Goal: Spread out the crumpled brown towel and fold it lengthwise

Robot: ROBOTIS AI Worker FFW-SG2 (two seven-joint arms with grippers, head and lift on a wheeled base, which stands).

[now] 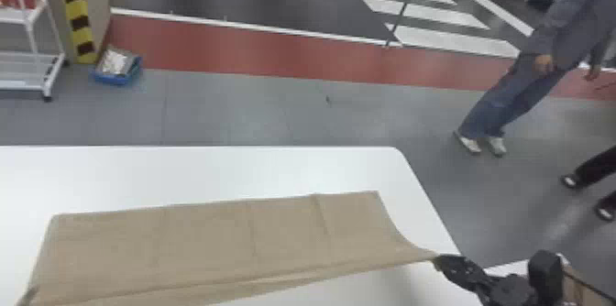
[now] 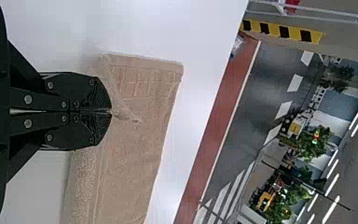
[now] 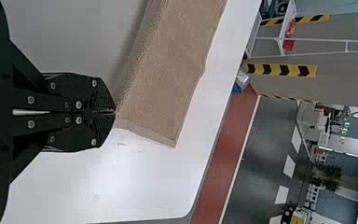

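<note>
At the near right corner of the brown towel (image 1: pixel 220 241), the jaws of the right gripper (image 1: pixel 437 259) are closed on the cloth, which narrows to a point at their tips. At the towel's near left corner, the jaws of the left gripper (image 1: pixel 28 297) are closed on it too; in the left wrist view, a small loose flap of cloth sticks out past the tips of the left gripper (image 2: pixel 111 112). From the right gripper (image 3: pixel 115 112), in its own wrist view, the towel's hemmed end runs to the towel's far right corner.

Between the two grippers the brown towel spreads as a long, folded band, with a few creases running across it. Layers show along its near edge; its far edge is nearly straight. Under the towel is the white bench (image 1: pixel 206 167), which reaches past the towel's far edge and right end.

Beyond the towel come the grey floor (image 1: pixel 256 108) and a red strip (image 1: pixel 238 48). Beyond the towel's left part, a blue tray (image 1: pixel 117 81) sits by a black-and-yellow striped post (image 1: pixel 75 7), with a white rack (image 1: pixel 52 76) farther left.
</note>
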